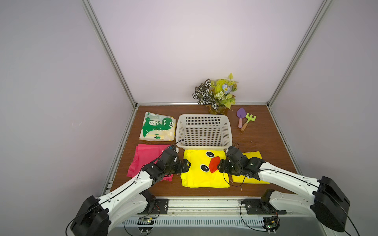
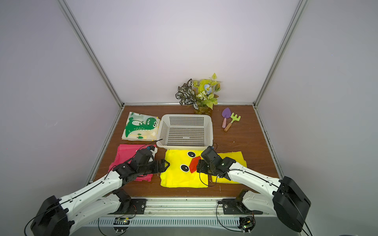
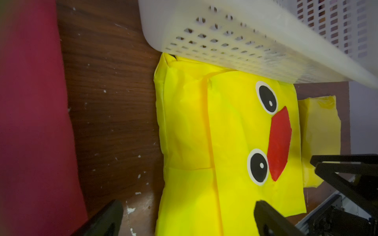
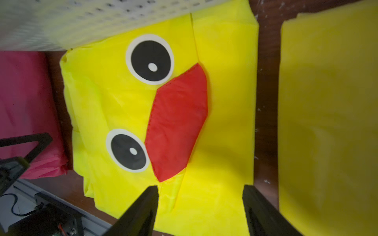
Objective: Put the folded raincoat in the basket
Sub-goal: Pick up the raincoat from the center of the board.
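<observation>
Only the wrist views plainly show the left gripper (image 3: 188,204) and right gripper (image 4: 200,188) spread wide, empty, over the duck raincoat (image 4: 114,102).

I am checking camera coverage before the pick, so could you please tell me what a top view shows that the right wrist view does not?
Only a top view: the dinosaur-print raincoat, the artificial plant, the purple toy trowel, the green toy rake and the perforated floor of the basket.
Only the right wrist view: the stitching along the red beak, and the right gripper seen from behind, jaws open.
Shared: the duck-face raincoat, the pink raincoat, the plain yellow raincoat, the basket's near wall and the wooden table.
</observation>
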Controlling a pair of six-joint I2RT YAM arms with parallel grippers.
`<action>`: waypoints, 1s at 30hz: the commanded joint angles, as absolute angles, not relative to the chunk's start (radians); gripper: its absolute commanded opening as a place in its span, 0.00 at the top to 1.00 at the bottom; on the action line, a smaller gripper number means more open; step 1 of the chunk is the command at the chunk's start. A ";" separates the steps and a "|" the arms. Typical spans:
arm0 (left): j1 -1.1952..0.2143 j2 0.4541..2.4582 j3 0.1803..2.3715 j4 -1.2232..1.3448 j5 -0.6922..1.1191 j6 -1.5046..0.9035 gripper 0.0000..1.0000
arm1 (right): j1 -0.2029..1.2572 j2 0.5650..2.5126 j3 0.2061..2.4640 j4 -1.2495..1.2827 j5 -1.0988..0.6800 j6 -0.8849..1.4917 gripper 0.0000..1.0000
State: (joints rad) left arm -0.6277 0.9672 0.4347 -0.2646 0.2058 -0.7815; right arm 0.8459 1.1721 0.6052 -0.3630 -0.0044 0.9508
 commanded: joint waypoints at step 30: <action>-0.670 1.163 0.431 -0.181 0.221 -0.764 0.07 | 0.870 1.234 0.525 -0.245 0.019 0.970 0.27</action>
State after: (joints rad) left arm -0.6552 1.1439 0.4427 -0.1501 0.2195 -0.7696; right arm 0.8570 1.1927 0.5014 -0.2276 0.0216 0.9657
